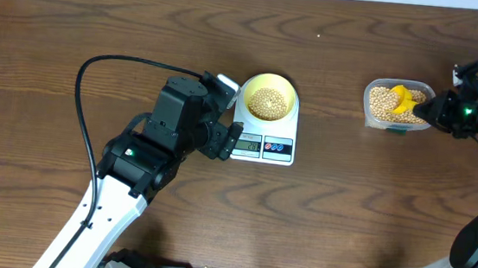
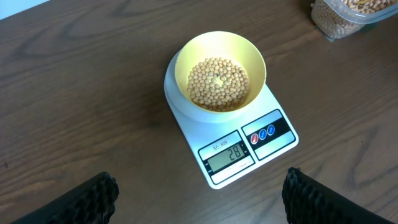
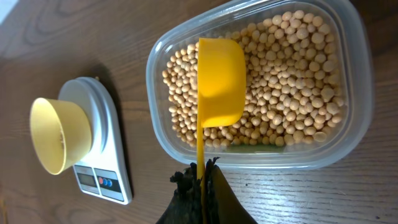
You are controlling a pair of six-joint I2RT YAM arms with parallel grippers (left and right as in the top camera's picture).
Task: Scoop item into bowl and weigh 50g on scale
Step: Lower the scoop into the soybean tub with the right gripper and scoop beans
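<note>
Clamped shut on the thin handle of a yellow scoop (image 3: 219, 81): right gripper (image 3: 200, 177), scoop head low over the beans (image 3: 292, 68) filling a clear tub (image 3: 357, 93) toward the dark wood table's (image 1: 345, 213) right edge. More beans heaped in the pale-yellow bowl (image 2: 186, 62), upright and centred on the round top of the white scale (image 2: 186, 124) near the table's middle, well apart from the tub; display (image 2: 228, 155) reads 28. Hangs just by the scale's left edge, fingers spread wide, gripping nothing: left gripper (image 2: 200, 186).
</note>
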